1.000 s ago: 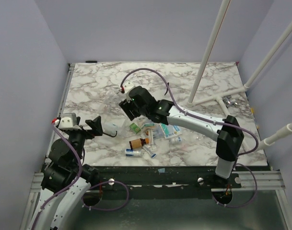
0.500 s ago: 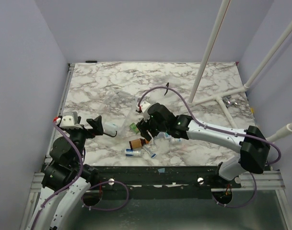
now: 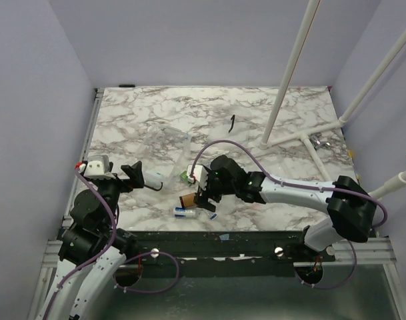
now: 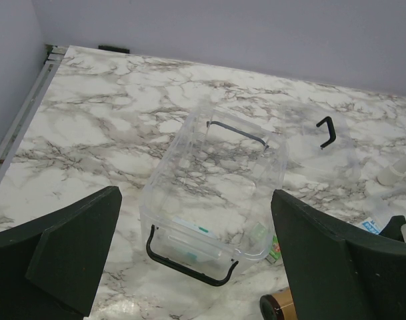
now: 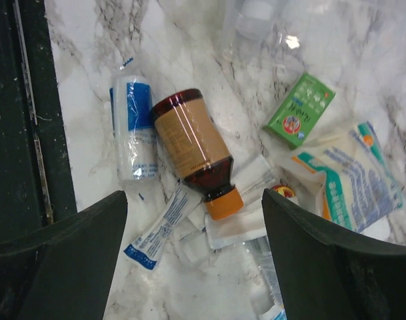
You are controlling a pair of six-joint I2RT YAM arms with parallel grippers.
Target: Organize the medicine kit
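The clear medicine kit (image 4: 209,193) sits on the marble counter (image 4: 109,120) left of centre, just far-left of a lying brown bottle (image 5: 193,150), above which the right jaws hang wide apart and empty, while the left jaws, near left, gape fully, holding nothing.
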